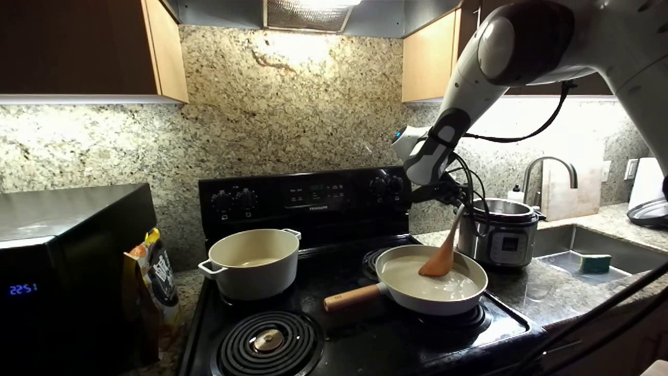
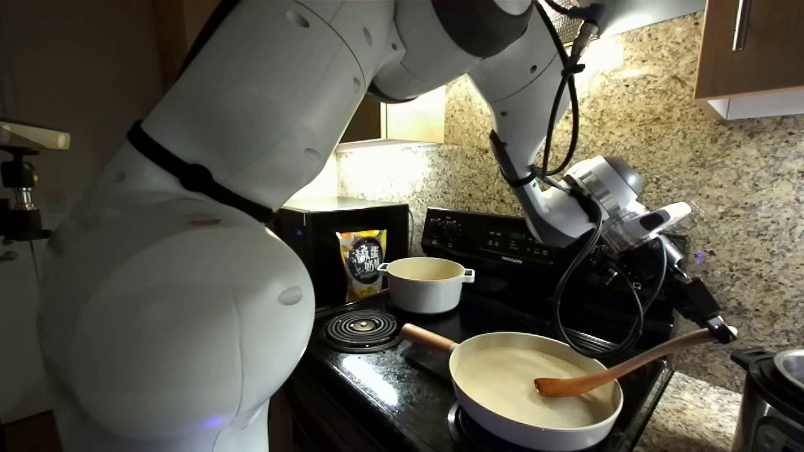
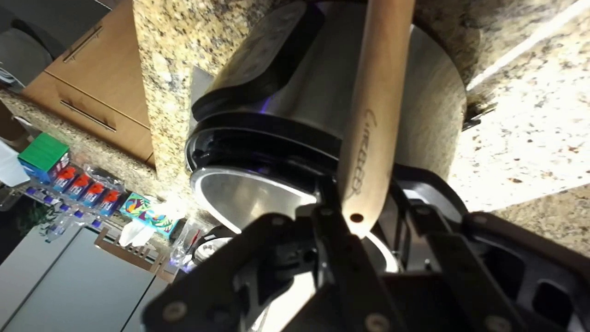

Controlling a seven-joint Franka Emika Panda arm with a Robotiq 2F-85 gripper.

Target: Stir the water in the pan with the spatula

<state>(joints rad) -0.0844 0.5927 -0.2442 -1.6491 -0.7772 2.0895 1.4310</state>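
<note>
Nearest us in an exterior view, the robot arm rises between eight and nine o'clock of the pan, which we take as our dial, twelve pointing straight away from us. The pan stands on the black stove, its wooden handle toward ten o'clock, pale shallow water spread across its inside. We see the spatula slanting in over the rim between two and three o'clock, its orange-brown blade in the water just three o'clock of the middle. Beyond the rim at two o'clock, the gripper pinches the spatula near the top end of its handle; in the wrist view we find that end between its fingers. At three o'clock a pressure cooker is partly out of view. Farther from us, a coil burner lies at ten o'clock and a deeper cream pot stands at eleven. Past the pot we make out a yellow-and-black bag just beside a black appliance, and behind them the speckled stone wall.
</note>
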